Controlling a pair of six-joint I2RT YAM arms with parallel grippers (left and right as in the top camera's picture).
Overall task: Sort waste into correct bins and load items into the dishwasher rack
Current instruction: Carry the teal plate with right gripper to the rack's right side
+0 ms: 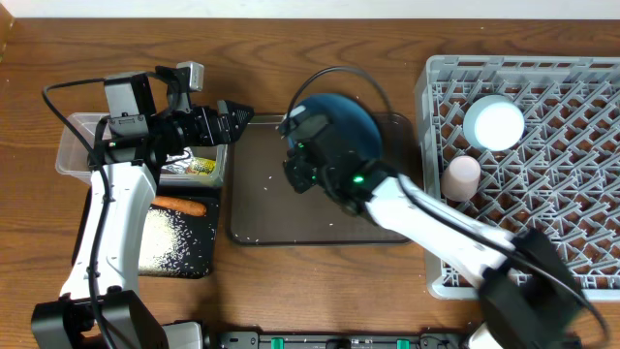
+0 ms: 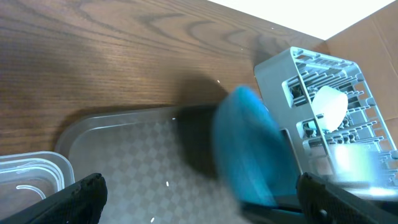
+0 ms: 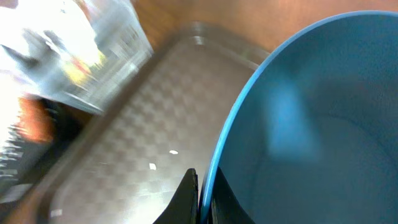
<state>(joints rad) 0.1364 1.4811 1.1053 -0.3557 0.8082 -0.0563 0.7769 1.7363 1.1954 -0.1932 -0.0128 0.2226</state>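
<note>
Blue round plate (image 3: 311,124) is pinched at its rim by the right gripper (image 3: 205,183), probably for loading; next, stand it between pegs of the grey plastic dishwasher rack (image 1: 572,194). Left gripper (image 2: 199,199) hangs open.

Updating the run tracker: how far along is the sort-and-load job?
Done: light blue cup and pinkish-white cup sit in the grey plastic dishwasher rack; orange carrot and white rice lie on the black tray. In hand: right fingers pinch the round blue plate above the brown serving tray. Remaining: rack the plate, clear stray grains.
</note>
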